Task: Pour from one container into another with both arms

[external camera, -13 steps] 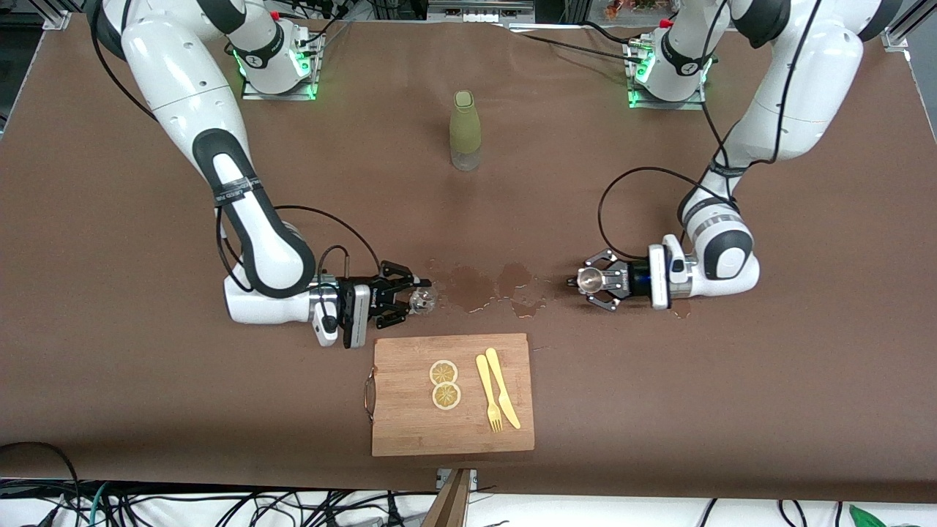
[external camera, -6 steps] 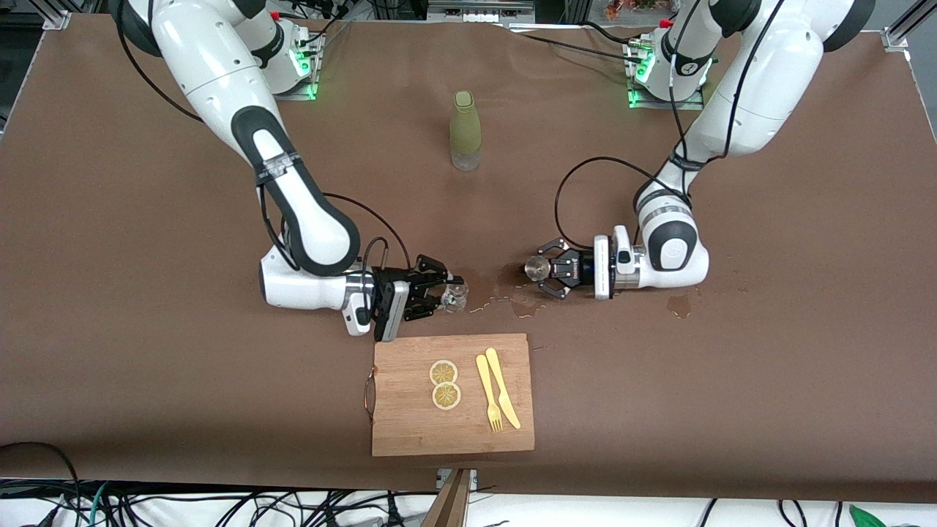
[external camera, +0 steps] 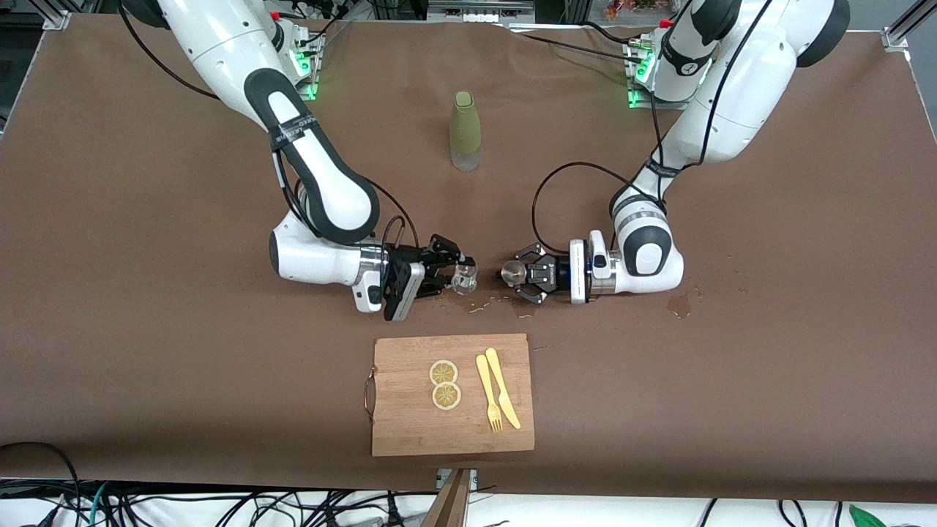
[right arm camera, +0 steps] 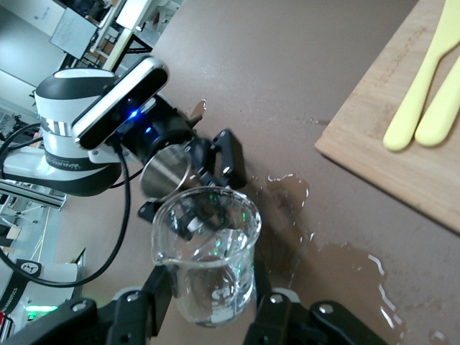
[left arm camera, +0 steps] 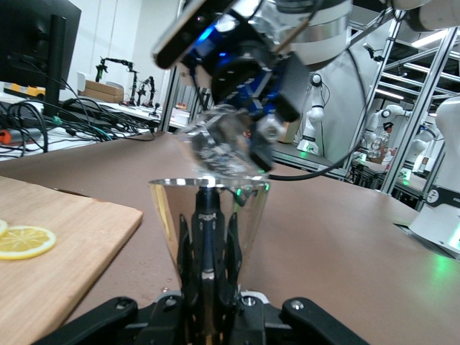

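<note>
My right gripper (external camera: 459, 275) is shut on the tiny clear glass (external camera: 465, 278), holding it low over the table just past the cutting board's far edge. My left gripper (external camera: 514, 276) faces it, shut on the steel jigger (external camera: 510, 274) at its narrow waist. A small gap separates the two containers. In the left wrist view the jigger (left arm camera: 208, 208) stands upright with its mouth up in my left gripper (left arm camera: 208, 284), and the glass (left arm camera: 219, 147) hangs tilted just above its rim. In the right wrist view the glass (right arm camera: 207, 248) sits in my right gripper (right arm camera: 208, 291), with the jigger (right arm camera: 164, 172) close by.
A wooden cutting board (external camera: 410, 424) with two lemon slices (external camera: 444, 384) and a yellow fork and knife (external camera: 496, 399) lies nearer the front camera. The olive-sleeved bottle (external camera: 465, 130) stands farther back. Wet patches (external camera: 523, 307) darken the table under the grippers, and a small puddle (external camera: 678, 306) lies under the left arm.
Both arms have swung toward each other, carrying the glass and the jigger from wide apart to almost meeting over the wet patch.
</note>
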Robot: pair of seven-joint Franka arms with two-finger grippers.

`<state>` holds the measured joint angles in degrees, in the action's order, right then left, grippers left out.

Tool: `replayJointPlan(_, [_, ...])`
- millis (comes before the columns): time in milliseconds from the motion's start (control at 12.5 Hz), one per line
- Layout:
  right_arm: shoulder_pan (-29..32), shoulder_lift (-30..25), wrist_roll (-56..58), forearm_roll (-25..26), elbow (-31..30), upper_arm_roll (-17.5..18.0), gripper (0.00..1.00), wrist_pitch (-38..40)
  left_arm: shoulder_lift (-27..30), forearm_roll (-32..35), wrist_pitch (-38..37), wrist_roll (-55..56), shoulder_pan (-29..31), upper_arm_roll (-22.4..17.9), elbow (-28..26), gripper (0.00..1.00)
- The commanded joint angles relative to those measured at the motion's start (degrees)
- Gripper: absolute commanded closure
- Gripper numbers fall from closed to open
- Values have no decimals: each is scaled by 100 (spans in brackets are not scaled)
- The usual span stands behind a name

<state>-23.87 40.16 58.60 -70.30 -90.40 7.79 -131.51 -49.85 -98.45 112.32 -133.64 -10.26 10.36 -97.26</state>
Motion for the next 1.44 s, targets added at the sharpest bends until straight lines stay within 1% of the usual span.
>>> replayJointPlan(0, [-276, -526, -384, -19, -627, -85, 86, -340, -279, -263, 18, -172, -55, -7, 365, 100])
replayJointPlan(160, [-407, -579, -577, 7, -690, -128, 86, -463, -402, -307, 148, -172, -55, -7, 602, 100])
replayJointPlan(240, [-547, -614, -804, 33, -690, -259, 86, -472, -437, -307, 271, -172, -73, -7, 690, 100])
replayJointPlan(320, [-731, -623, -1059, 190, -681, -452, 86, -472, -507, -298, 325, -180, -125, -7, 786, 100])
replayJointPlan(399, [-855, -624, -1348, 349, -664, -541, 86, -472, -621, -298, 334, -189, -169, -7, 935, 100])
replayJointPlan(559, [-1075, -632, -1963, 708, -611, -673, 85, -472, -858, -324, 526, -320, -301, -7, 1234, 100])
replayJointPlan(719, [-1164, -632, -2439, 999, -558, -709, 85, -464, -903, -386, 772, -426, -397, -16, 1288, 100])
replayJointPlan(879, [-1173, -624, -2669, 1088, -523, -718, 83, -455, -912, -368, 896, -435, -477, -16, 1340, 100])
replayJointPlan(1039, [-1199, -571, -2827, 1088, -471, -761, 84, -437, -912, -333, 897, -453, -539, -25, 1359, 100])
replayJointPlan(1198, [-1313, -571, -3116, 1097, -409, -998, 84, -245, -904, -342, 888, -671, -582, -16, 1376, 100])
replayJointPlan(1358, [-1322, -553, -3258, 1123, -260, -1104, 84, 98, -903, -333, 888, -778, -609, -16, 1420, 100])
